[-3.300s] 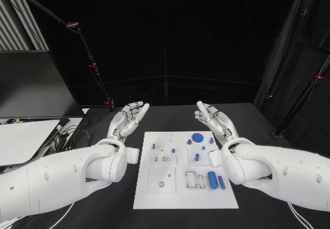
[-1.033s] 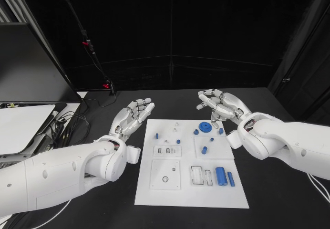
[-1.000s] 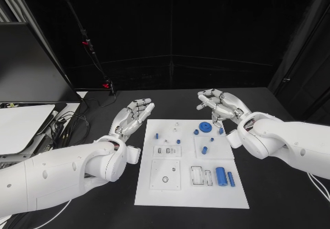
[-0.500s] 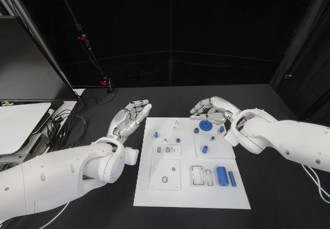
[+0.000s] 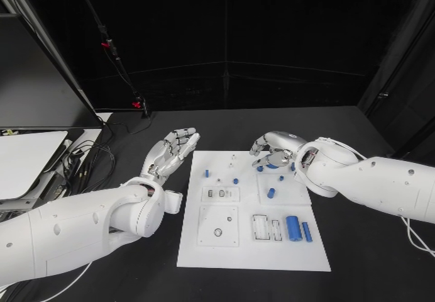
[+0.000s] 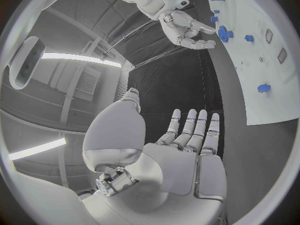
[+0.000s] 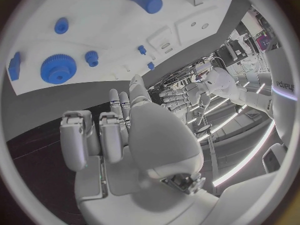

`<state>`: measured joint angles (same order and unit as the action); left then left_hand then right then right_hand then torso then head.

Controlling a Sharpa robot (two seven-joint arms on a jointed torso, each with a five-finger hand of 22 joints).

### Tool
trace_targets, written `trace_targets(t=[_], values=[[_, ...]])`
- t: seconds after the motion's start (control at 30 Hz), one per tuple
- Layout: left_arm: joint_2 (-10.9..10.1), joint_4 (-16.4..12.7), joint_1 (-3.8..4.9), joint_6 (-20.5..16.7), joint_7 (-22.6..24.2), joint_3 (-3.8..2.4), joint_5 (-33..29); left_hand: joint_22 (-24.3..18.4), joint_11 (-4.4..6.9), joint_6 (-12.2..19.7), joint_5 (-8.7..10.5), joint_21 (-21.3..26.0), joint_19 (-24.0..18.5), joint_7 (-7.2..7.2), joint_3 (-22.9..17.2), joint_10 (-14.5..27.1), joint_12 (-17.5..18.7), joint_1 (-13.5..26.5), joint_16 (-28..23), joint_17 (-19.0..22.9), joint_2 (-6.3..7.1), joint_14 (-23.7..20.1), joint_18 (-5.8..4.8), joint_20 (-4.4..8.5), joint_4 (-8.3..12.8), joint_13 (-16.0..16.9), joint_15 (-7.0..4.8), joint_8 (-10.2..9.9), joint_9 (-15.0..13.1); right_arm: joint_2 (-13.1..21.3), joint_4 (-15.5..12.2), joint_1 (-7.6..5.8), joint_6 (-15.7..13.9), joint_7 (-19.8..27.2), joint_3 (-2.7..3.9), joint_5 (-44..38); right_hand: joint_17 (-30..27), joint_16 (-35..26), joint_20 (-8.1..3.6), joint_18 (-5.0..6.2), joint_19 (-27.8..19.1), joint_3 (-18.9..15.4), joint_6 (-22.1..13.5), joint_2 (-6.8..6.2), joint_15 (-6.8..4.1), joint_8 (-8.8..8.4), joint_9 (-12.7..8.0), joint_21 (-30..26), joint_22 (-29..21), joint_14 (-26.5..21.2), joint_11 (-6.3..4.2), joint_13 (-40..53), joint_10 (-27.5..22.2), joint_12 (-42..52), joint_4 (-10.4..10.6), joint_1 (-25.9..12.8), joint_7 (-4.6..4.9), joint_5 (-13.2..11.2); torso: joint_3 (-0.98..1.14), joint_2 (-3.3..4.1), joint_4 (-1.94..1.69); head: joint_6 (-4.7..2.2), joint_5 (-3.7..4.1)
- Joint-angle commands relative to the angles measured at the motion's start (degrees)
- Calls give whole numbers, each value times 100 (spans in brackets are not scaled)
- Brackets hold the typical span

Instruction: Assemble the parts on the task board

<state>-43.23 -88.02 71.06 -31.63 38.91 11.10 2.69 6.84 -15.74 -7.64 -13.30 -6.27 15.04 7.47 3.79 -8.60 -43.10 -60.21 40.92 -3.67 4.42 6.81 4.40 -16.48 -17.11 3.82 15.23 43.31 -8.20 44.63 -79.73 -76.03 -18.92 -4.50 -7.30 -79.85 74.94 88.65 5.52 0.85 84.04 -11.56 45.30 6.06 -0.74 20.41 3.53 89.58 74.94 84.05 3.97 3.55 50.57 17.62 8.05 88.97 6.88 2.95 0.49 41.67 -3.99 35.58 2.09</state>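
left hand [image 5: 172, 153]: released, fingers spread, left of task board [image 5: 249, 251] | right hand [image 5: 272, 150]: curled, grasping nothing, over blue gear [image 7: 57, 68] at far edge

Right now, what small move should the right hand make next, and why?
Probably lower onto the blue gear and close the fingers round it. The right hand hovers at the far end of the task board with fingers curled and nothing in them, and the gear lies free just below. The left hand waits open beside the board.

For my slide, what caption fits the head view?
Right hand hovers over the task board's blue gear; left hand waits open.
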Motion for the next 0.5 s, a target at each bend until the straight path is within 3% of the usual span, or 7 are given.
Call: trace_targets(t=[0.03,0.13,0.27,0.5], values=[[8,-5,10,79,1930,-6,44,8,2,-39,5,-20,18,975,-41,-32,-18,19,19,-6,-54,6,58,-22,4,-3,20,34,7,-36,50,-8,259,-436,2,-552,678,17,-26,-65,549,1,74,-7,-18,-58,10,9,1425,455,-3,4,63,-45,48,77,-7,-26,-13,-25,6,46,-11],[13,-3,10,87,1932,-6,44,9,2,-39,3,-21,19,975,-44,-32,-19,17,21,-6,-59,6,58,-22,5,-3,20,35,8,-71,100,-5,279,-523,2,-584,657,13,-23,-62,544,1,103,-9,-18,-117,9,5,1415,452,-6,3,76,-80,78,90,-10,-26,-16,-36,-2,74,-12],[2,-8,10,88,1931,-5,44,11,2,-39,-1,-24,22,975,-50,-32,-20,13,26,-6,-69,7,58,-22,6,-3,21,36,12,-128,160,-3,369,-704,2,-650,649,11,-20,-62,543,2,130,-18,-15,-180,9,4,1415,451,-8,3,81,-120,101,113,-11,-26,-24,-51,25,93,-43],[-4,-3,10,88,1931,-5,44,10,2,-40,-3,-23,19,975,-52,-32,-20,12,28,-6,-73,7,58,-21,6,-3,21,37,13,-221,285,10,609,-835,1,-760,627,6,-18,-59,535,9,194,-14,-16,-234,15,-1,1402,448,-15,5,99,-158,136,133,-23,-26,-28,-62,17,166,-7]])
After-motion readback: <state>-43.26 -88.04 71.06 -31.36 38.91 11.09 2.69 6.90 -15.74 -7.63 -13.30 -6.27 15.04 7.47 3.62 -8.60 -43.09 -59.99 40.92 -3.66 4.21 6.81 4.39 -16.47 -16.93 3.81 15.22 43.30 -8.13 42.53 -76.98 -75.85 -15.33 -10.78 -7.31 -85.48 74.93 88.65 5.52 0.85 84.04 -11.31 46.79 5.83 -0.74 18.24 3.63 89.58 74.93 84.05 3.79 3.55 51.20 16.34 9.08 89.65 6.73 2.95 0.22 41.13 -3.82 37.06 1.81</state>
